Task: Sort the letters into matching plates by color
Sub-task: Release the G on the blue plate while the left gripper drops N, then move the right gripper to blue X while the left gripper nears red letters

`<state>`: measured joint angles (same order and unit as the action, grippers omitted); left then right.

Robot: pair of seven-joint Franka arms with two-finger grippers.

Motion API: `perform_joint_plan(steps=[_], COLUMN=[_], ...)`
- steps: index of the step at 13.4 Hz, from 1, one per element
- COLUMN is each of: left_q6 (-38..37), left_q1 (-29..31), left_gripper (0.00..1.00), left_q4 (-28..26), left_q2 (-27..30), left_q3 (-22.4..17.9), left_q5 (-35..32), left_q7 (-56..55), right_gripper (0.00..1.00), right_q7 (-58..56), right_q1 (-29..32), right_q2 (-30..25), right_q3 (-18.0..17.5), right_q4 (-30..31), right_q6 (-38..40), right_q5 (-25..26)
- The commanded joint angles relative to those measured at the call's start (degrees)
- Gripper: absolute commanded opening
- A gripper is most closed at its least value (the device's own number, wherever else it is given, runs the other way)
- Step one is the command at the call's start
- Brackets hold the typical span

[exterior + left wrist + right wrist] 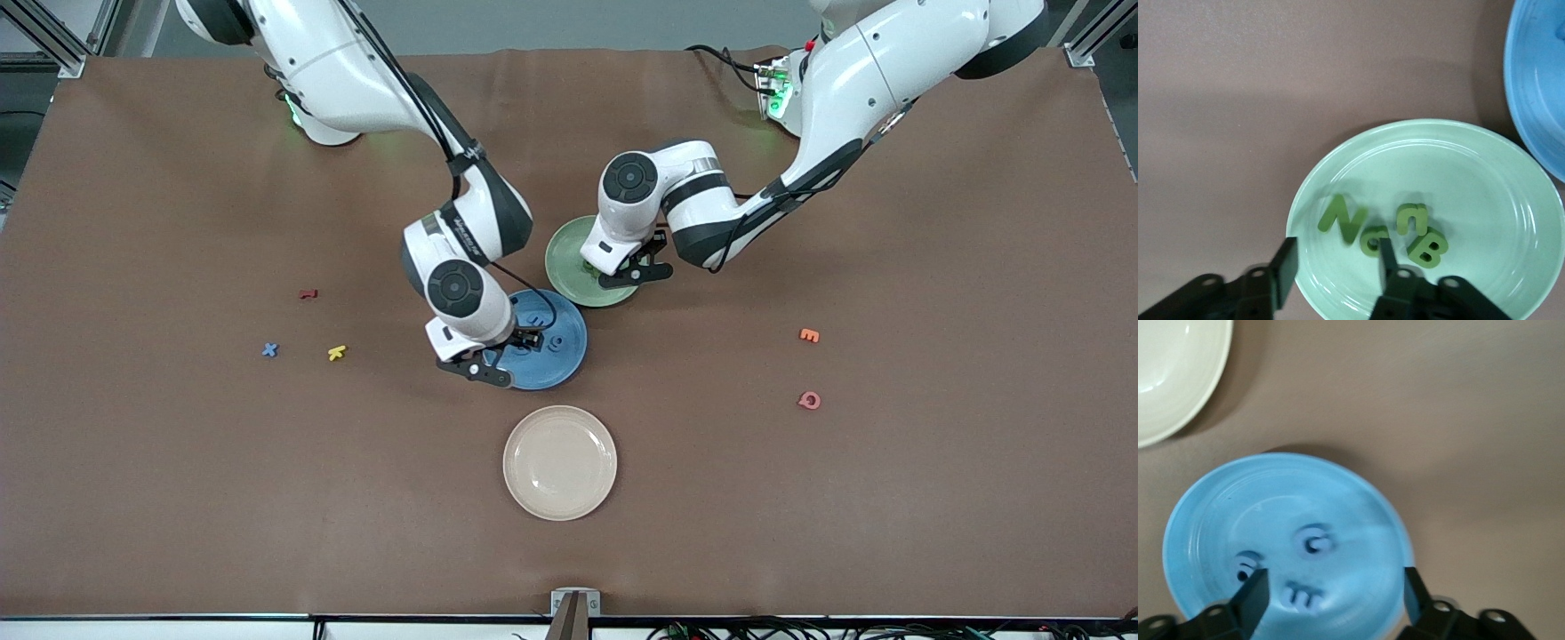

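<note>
The light green plate [565,267] holds several green letters, seen in the left wrist view as an N [1341,217], a B [1428,248] and two more beside them. My left gripper [633,264] hangs open and empty over this plate [1485,167]. The blue plate [560,360] lies nearer the front camera, touching the green one. In the right wrist view it [1218,513] holds three blue letters [1315,540]. My right gripper [505,357] is open and empty over it. A blue X [269,350] lies on the table toward the right arm's end.
A beige plate [559,462] lies nearer the front camera than the blue plate. A red letter [308,293] and a yellow letter [336,353] lie near the blue X. An orange E [808,335] and a pink letter [809,400] lie toward the left arm's end.
</note>
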<state>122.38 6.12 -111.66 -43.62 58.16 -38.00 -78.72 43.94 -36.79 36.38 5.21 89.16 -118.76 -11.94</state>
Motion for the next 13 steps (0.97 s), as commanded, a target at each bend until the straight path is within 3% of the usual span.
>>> perform_joint_plan(steps=[1, 4, 7, 13], left_q6=[-0.2, -1.2, -6.3, -8.5], left_q1=[-0.1, 1.3, 3.9, 14.7], left_gripper=[1.0, 1.0, 1.0, 1.0], left_q4=[2.5, 5.3, 12.1, 20.3], left_q2=[-0.1, 0.6, 0.6, 1.3], left_q3=[-0.1, -0.1, -0.1, -0.1], left_q5=[0.7, 0.6, -0.1, -0.2], left_q7=[0.5, 0.9, 5.5, 18.7], right_gripper=[0.97, 0.97, 0.97, 0.97], right_q7=[-8.1, -20.3, -30.0, -41.1], right_q1=[6.7, 15.5, 23.6, 33.3], right_q2=[-9.8, -15.5, -15.7, -14.9], right_q3=[0.0, 0.1, 0.1, 0.2], right_q4=[4.9, 12.2, 15.6, 25.2], right_q6=[7.7, 7.8, 6.9, -7.6], right_q5=[1.6, 3.8, 3.9, 4.5])
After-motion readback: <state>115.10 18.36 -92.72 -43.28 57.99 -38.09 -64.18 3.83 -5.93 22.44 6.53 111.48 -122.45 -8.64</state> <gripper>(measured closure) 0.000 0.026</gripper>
